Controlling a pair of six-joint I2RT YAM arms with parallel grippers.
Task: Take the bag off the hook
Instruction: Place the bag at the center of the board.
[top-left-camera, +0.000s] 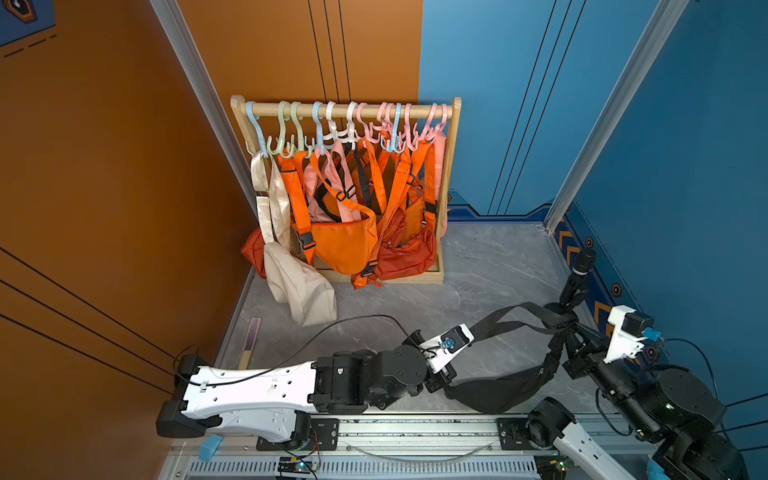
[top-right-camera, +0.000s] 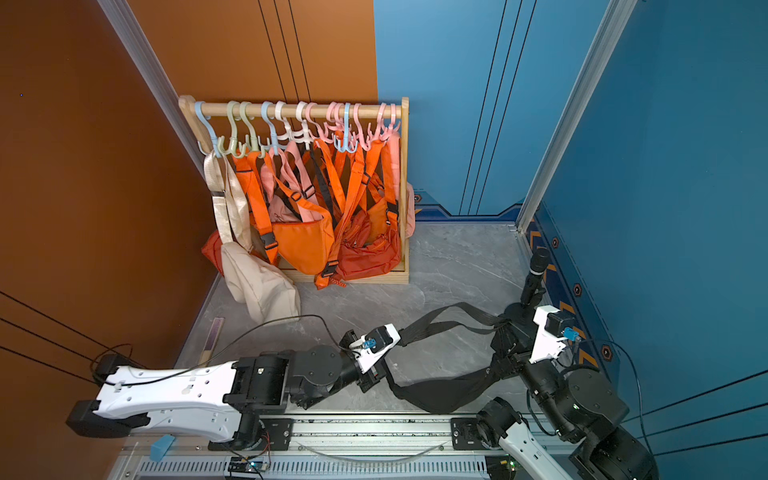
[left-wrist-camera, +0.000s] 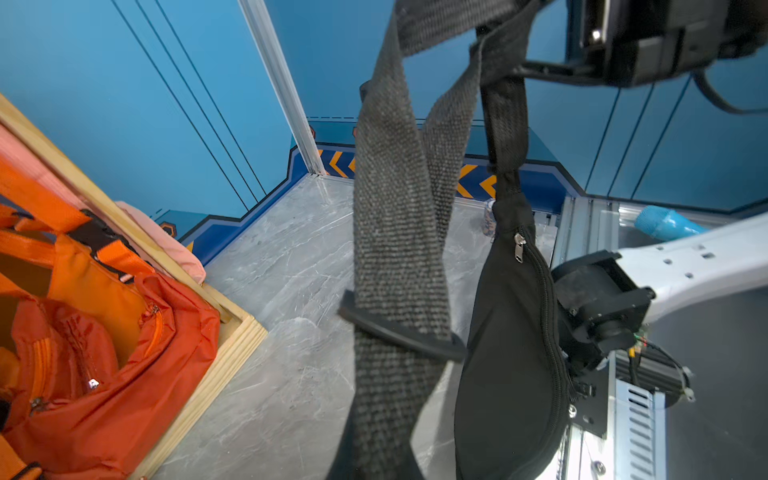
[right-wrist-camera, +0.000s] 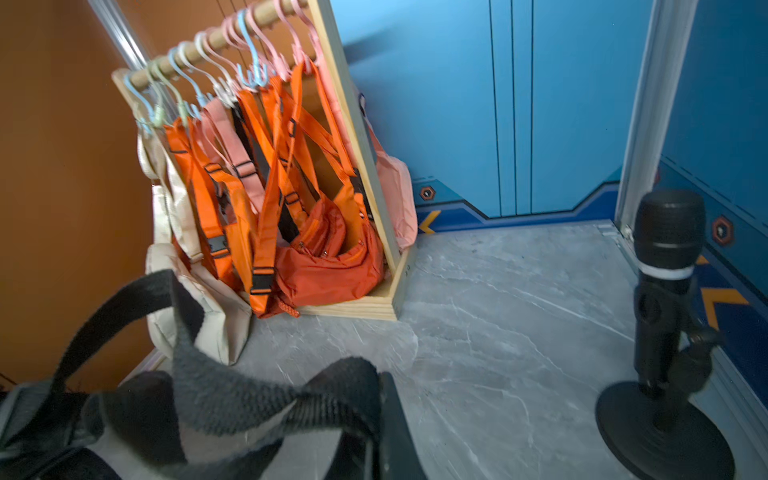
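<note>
Black fabric waist bag (top-left-camera: 498, 392) low and right of centre in both top views, slung between the two arms. Off every pastel plastic hook (top-left-camera: 318, 124) and well apart from the light wooden rack (top-left-camera: 415, 276) at upper centre. Sags belly-down over the grey marble-look tabletop (top-left-camera: 478, 270), close to the front rail; touching the surface or just above it, hard to tell from overhead.

Left gripper (top-left-camera: 441, 379) clamped tight at the bag's left end, apparently on the black woven strap (top-left-camera: 511, 318) right where it joins the body. Fingertips just showing at the bottom of the left wrist view; strap there rising from the lower edge of the frame, zipped body hanging beside it at lower right.

Right gripper (top-left-camera: 570, 333) closed on a bunched length of the same strap, right of centre, just beside the base of the black microphone on a stand (top-left-camera: 584, 259). One dark finger (right-wrist-camera: 395, 419) against the webbing at the bottom of the right wrist view.

Bag body below and between the two grippers, strap arching above it from one to the other.

Orange nylon bags (top-left-camera: 345, 245) and a beige canvas bag (top-left-camera: 303, 286) hanging from the rack's hooks.
</note>
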